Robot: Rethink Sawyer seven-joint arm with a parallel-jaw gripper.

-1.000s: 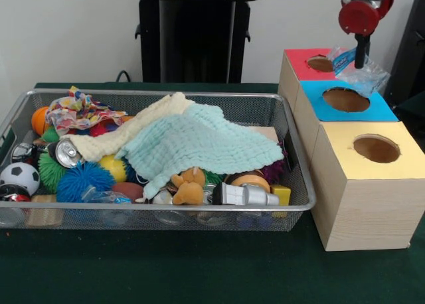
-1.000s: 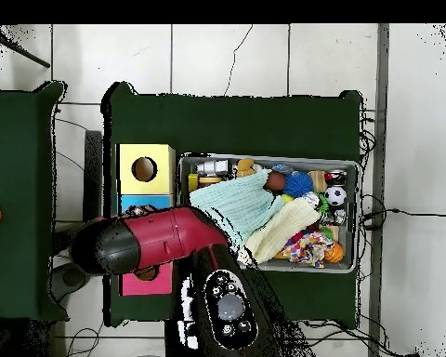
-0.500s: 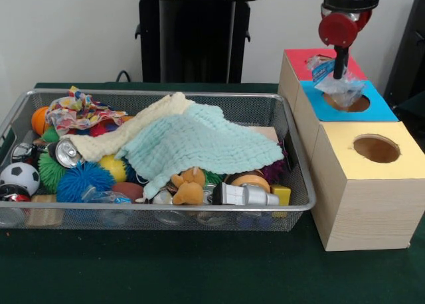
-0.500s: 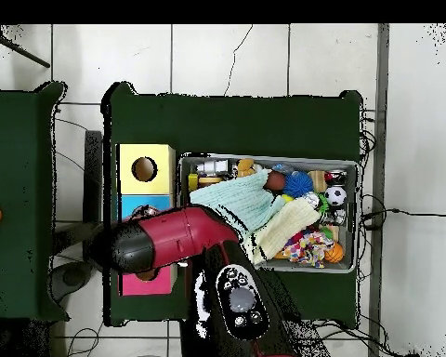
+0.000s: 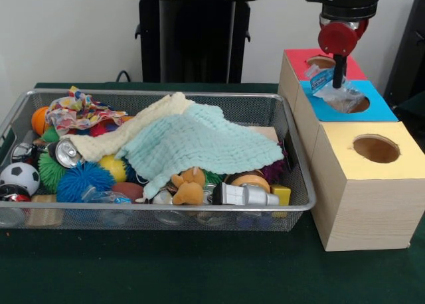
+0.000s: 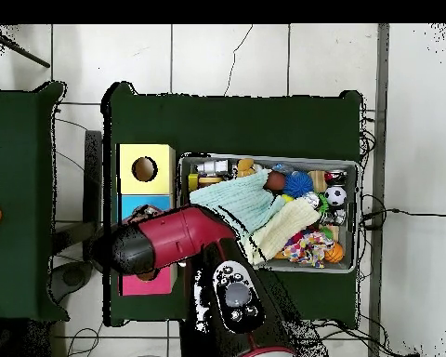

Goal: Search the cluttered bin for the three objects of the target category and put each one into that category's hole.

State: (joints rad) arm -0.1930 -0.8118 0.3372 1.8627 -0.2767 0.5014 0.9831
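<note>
Left to centre, the bin (image 5: 302,184) holds cloths and toys; upper right, the hand (image 5: 339,78), closed on a clear plastic bag (image 5: 330,90), hangs over the blue box's hole (image 5: 356,105): delivery step, which next calls for lowering and release.

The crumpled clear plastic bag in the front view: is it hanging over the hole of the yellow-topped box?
No, the crumpled clear plastic bag hangs from the tool over the blue-topped box, not the yellow-topped box.
</note>
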